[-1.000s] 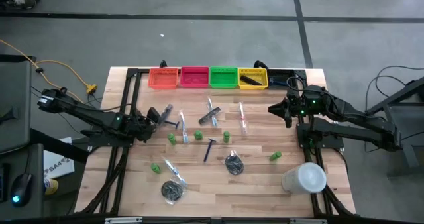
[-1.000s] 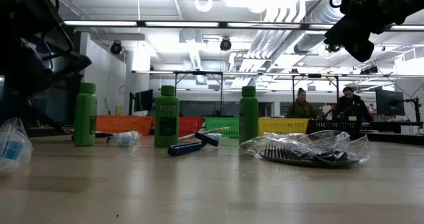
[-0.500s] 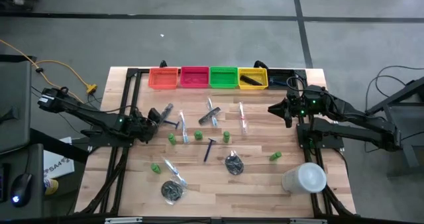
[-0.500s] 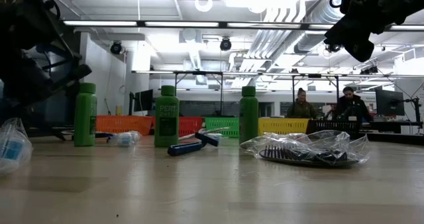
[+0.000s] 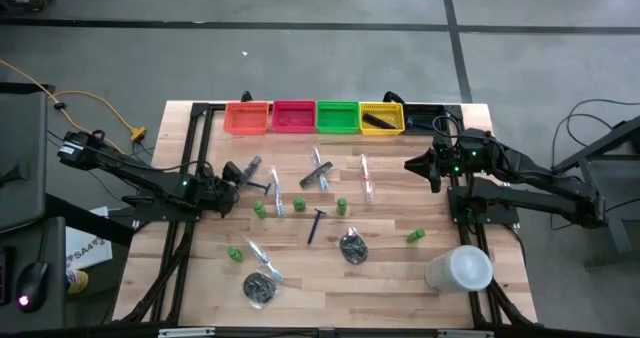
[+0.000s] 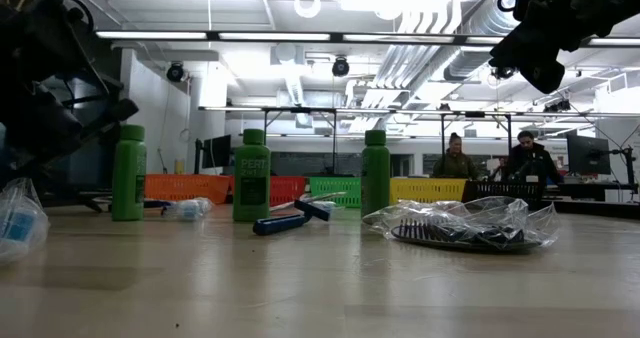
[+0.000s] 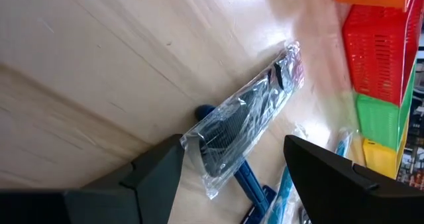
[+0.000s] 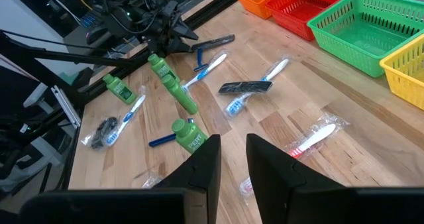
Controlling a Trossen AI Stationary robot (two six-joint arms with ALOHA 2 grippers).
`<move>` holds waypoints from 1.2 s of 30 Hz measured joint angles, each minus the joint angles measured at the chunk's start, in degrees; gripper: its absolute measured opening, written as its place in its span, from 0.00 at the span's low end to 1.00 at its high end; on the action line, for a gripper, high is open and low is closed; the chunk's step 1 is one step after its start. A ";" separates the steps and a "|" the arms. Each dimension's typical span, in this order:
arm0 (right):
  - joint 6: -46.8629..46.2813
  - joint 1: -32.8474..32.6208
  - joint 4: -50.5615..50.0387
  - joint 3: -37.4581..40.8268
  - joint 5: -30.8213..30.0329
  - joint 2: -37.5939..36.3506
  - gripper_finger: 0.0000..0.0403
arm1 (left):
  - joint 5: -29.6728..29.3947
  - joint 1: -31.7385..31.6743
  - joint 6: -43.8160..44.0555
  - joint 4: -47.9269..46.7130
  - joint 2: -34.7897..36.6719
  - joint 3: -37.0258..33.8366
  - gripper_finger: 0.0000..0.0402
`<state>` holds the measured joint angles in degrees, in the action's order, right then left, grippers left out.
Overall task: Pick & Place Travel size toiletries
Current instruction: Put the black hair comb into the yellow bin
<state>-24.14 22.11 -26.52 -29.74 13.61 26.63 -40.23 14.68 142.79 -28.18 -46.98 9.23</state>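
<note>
Overhead, low and wrist views of a two-arm bench during sorting of travel toiletries. The left gripper [image 5: 226, 181] hangs low over the wooden slatted table [image 5: 400, 278] near its left edge, its two dark fingers [image 7: 152, 177] spread wide on either side of a grey comb sealed in a clear plastic sleeve [image 7: 246, 114]. The comb lies flat on the boards, not yet touched, with one end resting across a slim dark-blue razor [image 7: 244, 181]. Straddling the comb's near end in this way would let the jaws close across its narrow width, so the step in hand is judged to be the approach to a grasp.

The right gripper [image 5: 412, 164] waits above the table's right side, clear of the items; its fingers [image 8: 199, 166] stand slightly parted and hold nothing. Parked there, it probably leaves the centre free for the working arm.

The remaining toiletries lie scattered mid-table: stubby green bottles [image 5: 259, 210], some upright and some on their sides, clear-wrapped toothbrushes [image 5: 366, 177], and dark round bundles in crinkled film [image 5: 352, 247]. A row of orange [image 5: 247, 117], red [image 5: 293, 116], green [image 5: 338, 116] and yellow [image 5: 382, 118] plastic mesh bins lines the far edge. The yellow bin already holds a dark item, so sorting is judged barely begun. A large white cylinder [image 5: 460, 269] stands near the right front corner.
</note>
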 joint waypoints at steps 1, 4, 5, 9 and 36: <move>0.00 0.00 0.00 0.00 0.00 0.00 0.16 | 0.03 0.00 0.01 0.03 0.00 -0.01 0.66; -0.02 0.00 0.00 0.00 0.00 -0.02 0.16 | 0.02 0.00 0.00 0.32 -0.02 -0.04 0.66; 0.00 0.00 0.00 0.00 0.00 0.00 0.16 | 0.00 0.00 -0.01 0.51 -0.02 -0.07 0.66; -0.01 0.00 -0.01 0.00 0.00 -0.01 0.16 | -0.46 -0.02 -0.01 1.29 -0.06 -0.09 0.66; 0.00 0.00 -0.01 0.00 0.00 0.00 0.16 | -2.27 -0.02 1.56 7.58 -5.40 -0.15 0.66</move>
<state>-24.14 22.11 -26.53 -29.74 13.61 26.63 -42.50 14.66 144.35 -20.60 -52.38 9.08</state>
